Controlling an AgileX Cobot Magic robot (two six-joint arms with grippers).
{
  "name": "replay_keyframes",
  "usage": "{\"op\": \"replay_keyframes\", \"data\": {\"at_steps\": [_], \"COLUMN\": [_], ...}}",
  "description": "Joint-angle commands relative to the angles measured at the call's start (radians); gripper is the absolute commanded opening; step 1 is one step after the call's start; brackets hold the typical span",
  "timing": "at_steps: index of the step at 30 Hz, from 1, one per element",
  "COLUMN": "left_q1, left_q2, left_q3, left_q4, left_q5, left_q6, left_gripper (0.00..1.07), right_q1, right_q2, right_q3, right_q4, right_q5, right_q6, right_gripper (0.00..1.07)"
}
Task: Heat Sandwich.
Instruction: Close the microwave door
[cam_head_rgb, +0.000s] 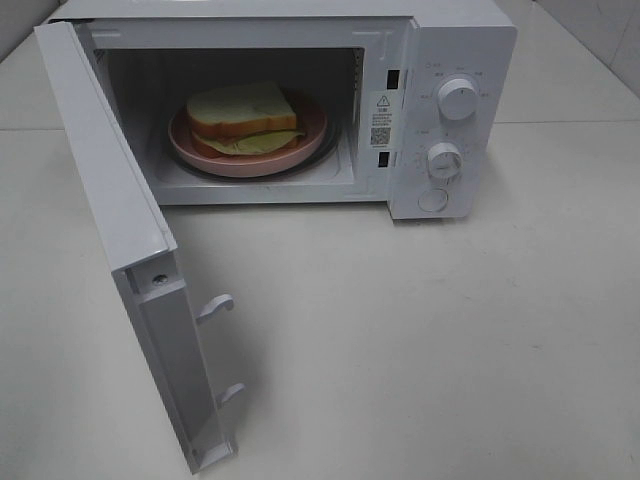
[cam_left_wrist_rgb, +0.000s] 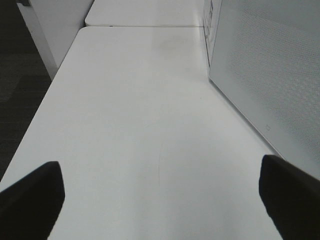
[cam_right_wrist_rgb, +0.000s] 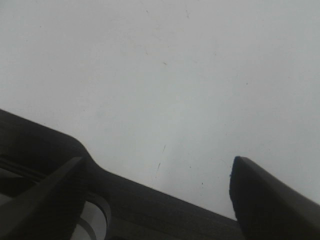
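The sandwich (cam_head_rgb: 244, 118), pale bread with a red-orange layer and a yellowish slice sticking out, lies on a round pink plate (cam_head_rgb: 300, 152) inside the white microwave (cam_head_rgb: 455, 50). The microwave door (cam_head_rgb: 120, 215) is swung wide open toward the front left. Neither arm shows in the exterior high view. In the left wrist view my left gripper (cam_left_wrist_rgb: 160, 200) is open over bare table, its dark fingertips (cam_left_wrist_rgb: 35, 197) far apart, with the door's outer face (cam_left_wrist_rgb: 270, 65) beside it. My right gripper (cam_right_wrist_rgb: 156, 172) is open above bare table, nothing between its fingers.
The microwave's control panel carries two white dials (cam_head_rgb: 458, 98) and a round button (cam_head_rgb: 433, 200). Two latch hooks (cam_head_rgb: 214, 308) stick out of the door's edge. The white table (cam_head_rgb: 420, 340) stretches in front; its edge and a dark floor (cam_left_wrist_rgb: 20, 75) show in the left wrist view.
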Motion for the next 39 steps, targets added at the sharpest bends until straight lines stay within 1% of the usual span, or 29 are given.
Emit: {"op": "replay_keyframes", "data": {"at_steps": [1,2,6,7,11,12,14,17,19,21,28,32,34,39], "left_q1": [0.003,0.003,0.003,0.003,0.003,0.003,0.003,0.003,0.003,0.003,0.003,0.003,0.003,0.003], "left_q2": [-0.025,-0.025,-0.025,-0.025,-0.025,-0.025,-0.025,-0.025,-0.025,-0.025,-0.025,-0.025,-0.025,-0.025], "left_q3": [0.003,0.003,0.003,0.003,0.003,0.003,0.003,0.003,0.003,0.003,0.003,0.003,0.003,0.003], "left_q4": [0.000,0.000,0.000,0.000,0.000,0.000,0.000,0.000,0.000,0.000,0.000,0.000,0.000,0.000], "left_q5": [-0.006,-0.006,-0.006,-0.006,-0.006,-0.006,-0.006,-0.006,-0.006,-0.006,-0.006,-0.006,-0.006,-0.006], "left_q6": [-0.001,-0.001,-0.001,-0.001,-0.001,-0.001,-0.001,-0.001,-0.001,-0.001,-0.001,-0.001,-0.001,0.000], "left_gripper": [1.05,1.05,1.05,1.05,1.05,1.05,1.05,1.05,1.05,1.05,1.05,1.05,1.05,1.05], "right_q1": [-0.059,-0.059,-0.127,-0.127,-0.190,-0.190,-0.221,-0.230,-0.238,-0.238,-0.238,-0.267,-0.312,-0.317], "right_q2": [-0.078,-0.078,-0.170,-0.170,-0.265,-0.265,-0.318,-0.350,-0.404,-0.440,-0.549,-0.601,-0.642,-0.640], "right_q3": [0.033,0.033,0.081,0.081,0.136,0.136,0.153,0.153,0.153,0.153,0.157,0.159,0.159,0.159], "right_q4": [0.029,0.029,0.037,0.037,0.038,0.038,0.038,0.040,0.046,0.062,0.060,0.061,0.064,0.065], "right_q5": [-0.019,-0.019,-0.056,-0.056,-0.088,-0.088,-0.077,-0.077,-0.077,-0.075,-0.074,-0.073,-0.073,-0.073], "right_q6": [0.002,0.002,0.002,0.002,0.002,0.002,-0.002,-0.002,-0.002,-0.002,-0.010,-0.011,-0.013,-0.013], "right_gripper": [0.76,0.76,0.76,0.76,0.76,0.76,0.76,0.76,0.76,0.76,0.76,0.76,0.76,0.76]}}
